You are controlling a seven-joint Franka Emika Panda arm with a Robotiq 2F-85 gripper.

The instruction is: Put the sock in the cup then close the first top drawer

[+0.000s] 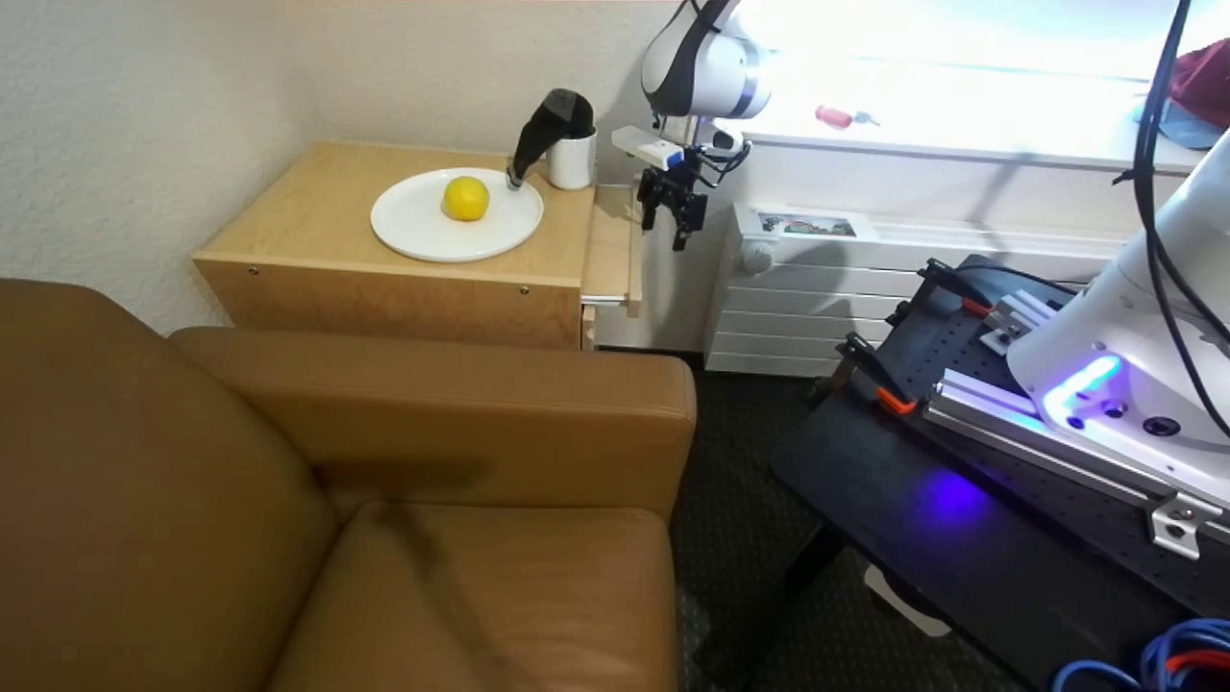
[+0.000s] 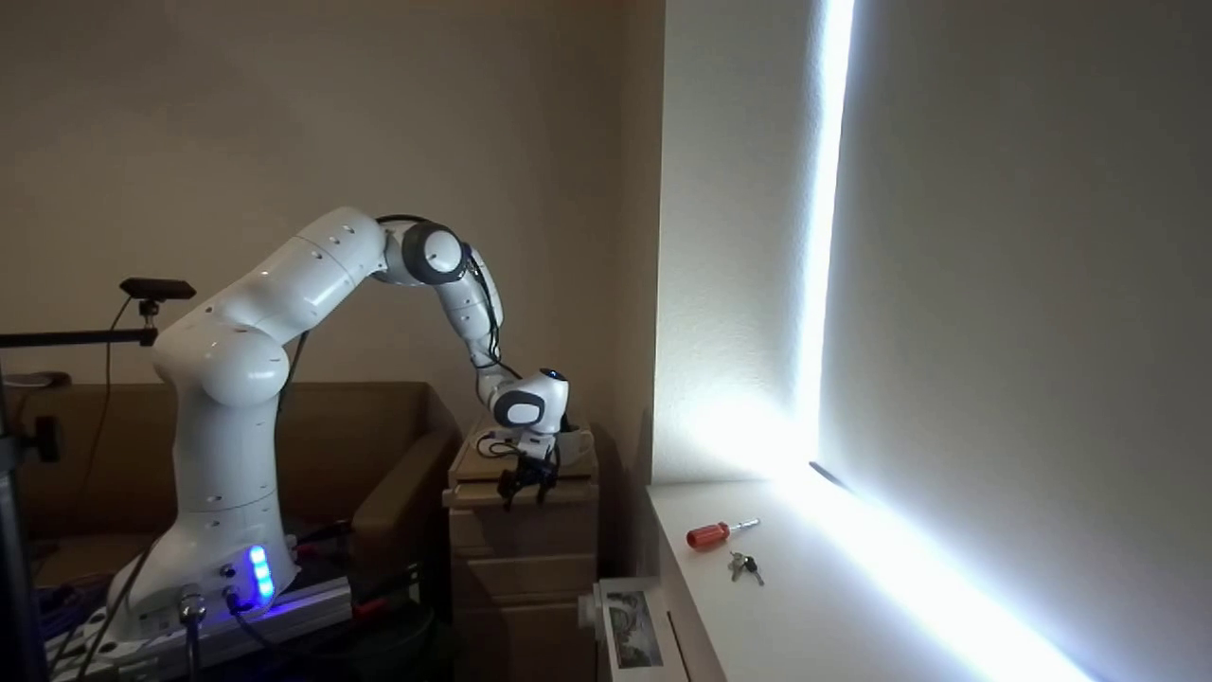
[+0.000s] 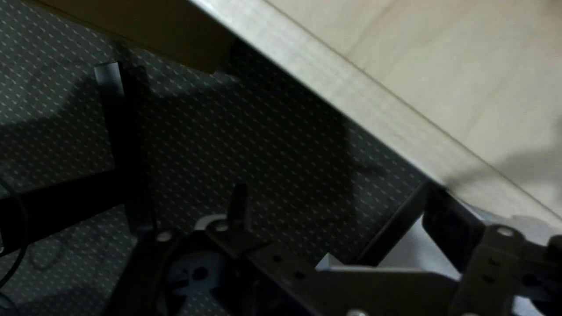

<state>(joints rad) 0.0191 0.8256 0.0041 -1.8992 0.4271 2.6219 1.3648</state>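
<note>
Pale, rough-plastered walls (image 1: 144, 115) meet in this corner of the room, where a cabinet of light wood (image 1: 317, 216) stands, and just off its drawer side hangs a black two-fingered gripper (image 1: 664, 234) at the end of a white jointed robot arm (image 2: 327, 260). The gripper's fingers (image 3: 456, 232) are spread well apart and point downward; in the wrist view, dark speckled carpet (image 3: 285, 149) shows in the gap between them. Right beside the gripper, the shallow light-wood top drawer (image 1: 608, 235) is slid out from the cabinet, its pale front edge running close by one finger; whether the two touch I cannot tell. On the cabinet top, left of the gripper in an exterior view and beyond the drawer, the small plain white cylindrical cup (image 1: 574, 163) stands upright. The limp black fabric sock (image 1: 550, 125) shows above the cup's mouth and droops away from the gripper, its lower end at the rim of a flat round white plate (image 1: 413, 226); how much of it sits inside the cup I cannot make out. Farther from the gripper, the plate bears a round yellow fruit (image 1: 466, 198). On the gripper's other side, a white slatted radiator (image 1: 807, 312) stands below a white window ledge (image 2: 757, 635), where a red-handled screwdriver (image 2: 708, 536) and a small bunch of keys (image 2: 748, 565) lie.
</note>
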